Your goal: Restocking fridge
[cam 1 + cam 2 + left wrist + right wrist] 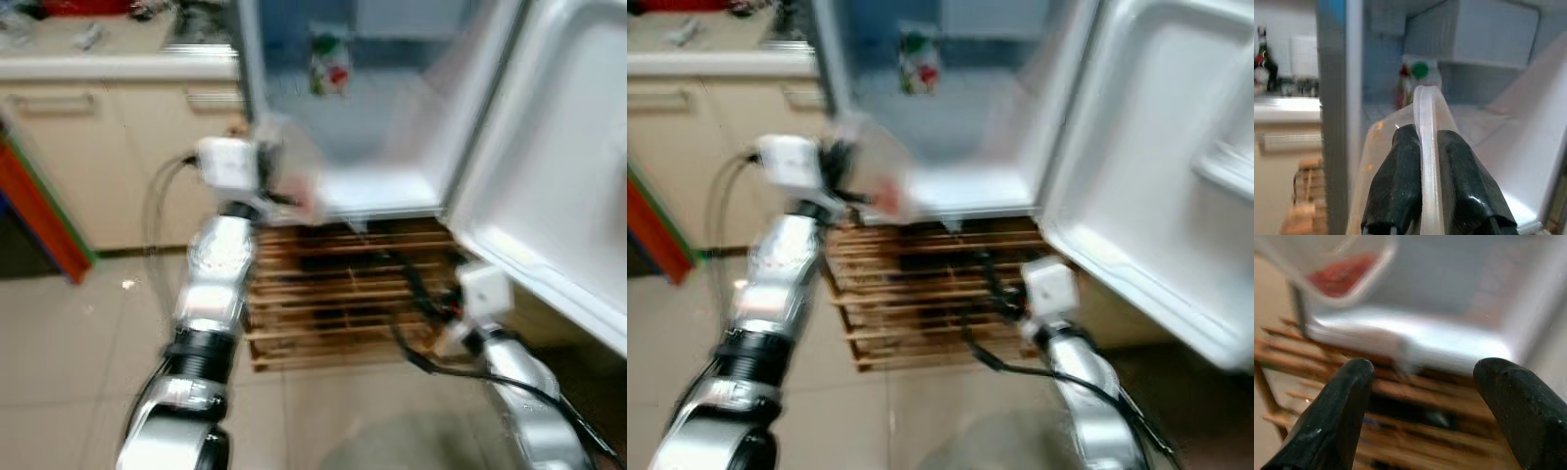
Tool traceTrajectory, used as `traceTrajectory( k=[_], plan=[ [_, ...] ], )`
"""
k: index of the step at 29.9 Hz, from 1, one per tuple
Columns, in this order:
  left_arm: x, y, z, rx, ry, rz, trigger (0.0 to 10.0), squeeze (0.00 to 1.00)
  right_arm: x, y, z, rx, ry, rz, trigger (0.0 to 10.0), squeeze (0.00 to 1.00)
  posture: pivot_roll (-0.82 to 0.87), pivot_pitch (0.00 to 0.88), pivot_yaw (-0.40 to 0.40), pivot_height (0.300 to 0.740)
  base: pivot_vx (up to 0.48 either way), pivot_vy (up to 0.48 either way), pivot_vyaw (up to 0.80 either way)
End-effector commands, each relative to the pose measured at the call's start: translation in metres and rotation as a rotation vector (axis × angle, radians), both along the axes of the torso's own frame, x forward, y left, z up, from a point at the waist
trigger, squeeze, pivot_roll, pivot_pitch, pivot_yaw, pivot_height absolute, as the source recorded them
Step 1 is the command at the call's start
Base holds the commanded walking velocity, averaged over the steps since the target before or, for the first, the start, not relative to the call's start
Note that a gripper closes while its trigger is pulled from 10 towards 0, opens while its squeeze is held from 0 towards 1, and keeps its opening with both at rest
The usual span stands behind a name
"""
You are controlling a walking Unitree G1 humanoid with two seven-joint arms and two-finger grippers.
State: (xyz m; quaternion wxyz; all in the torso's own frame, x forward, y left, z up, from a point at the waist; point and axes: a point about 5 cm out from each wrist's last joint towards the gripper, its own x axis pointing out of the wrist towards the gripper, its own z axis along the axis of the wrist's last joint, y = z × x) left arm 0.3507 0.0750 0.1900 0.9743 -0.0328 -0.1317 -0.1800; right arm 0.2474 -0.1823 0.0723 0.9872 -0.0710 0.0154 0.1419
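Clear container (1425,127), red contents. Fridge (549,127) white inside; red-green package (330,64) at 12 o'clock. Slatted wooden rack (323,304) brown. Floor (69,352) beige tile.

This is a home kitchen. A white fridge (392,127) stands open, its door (558,166) swung wide, a carton with red and green print (330,64) on a shelf inside. It sits raised on a wooden slatted pallet (333,294). Beside it run cream cabinets (108,147) with drawer handles, under a pale desk (108,64) carrying small clutter, including a dark bottle (1264,49). The floor (69,362) is laid with beige tiles.
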Motion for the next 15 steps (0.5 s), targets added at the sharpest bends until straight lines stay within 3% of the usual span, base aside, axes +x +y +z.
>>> traceTrajectory(
  k=[1, 3, 5, 7, 10, 15],
  plan=[
    [0.004, 0.014, 0.009, -0.008, -0.041, 0.035, 10.0, 0.00, 0.002, 0.012, 0.008, 0.024, -0.042, 0.055, 10.0, 0.00, -0.06, 0.000, -0.013, 0.740, 0.480, 0.000, 0.00],
    [0.008, -0.004, 0.017, -0.063, -0.016, -0.058, 10.0, 0.00, -0.004, 0.011, 0.005, 0.026, -0.043, 0.055, 10.0, 0.00, -0.07, 0.000, -0.007, 0.740, 0.480, 0.000, 0.00],
    [0.009, -0.010, 0.018, -0.089, 0.001, -0.086, 10.0, 0.00, -0.005, 0.010, 0.004, 0.024, -0.046, 0.053, 10.0, 0.00, -0.07, 0.000, -0.007, 0.740, 0.480, 0.000, 0.00],
    [0.015, -0.016, 0.021, -0.177, 0.053, -0.114, 10.0, 0.00, -0.010, 0.008, -0.002, 0.048, -0.052, 0.028, 10.0, 0.00, -0.09, 0.000, 0.002, 0.740, 0.480, 0.000, 0.00],
    [0.017, -0.019, 0.022, -0.210, 0.071, -0.121, 10.0, 0.00, -0.012, 0.006, -0.005, 0.055, -0.052, 0.012, 10.0, 0.00, -0.09, 0.000, 0.004, 0.740, 0.480, 0.000, 0.00],
    [0.026, -0.030, 0.026, -0.259, 0.150, -0.170, 10.0, 0.00, -0.014, 0.001, -0.039, 0.051, 0.018, -0.052, 10.0, 0.00, -0.10, 0.000, 0.039, 0.740, 0.000, 0.000, 0.00]
  ],
)
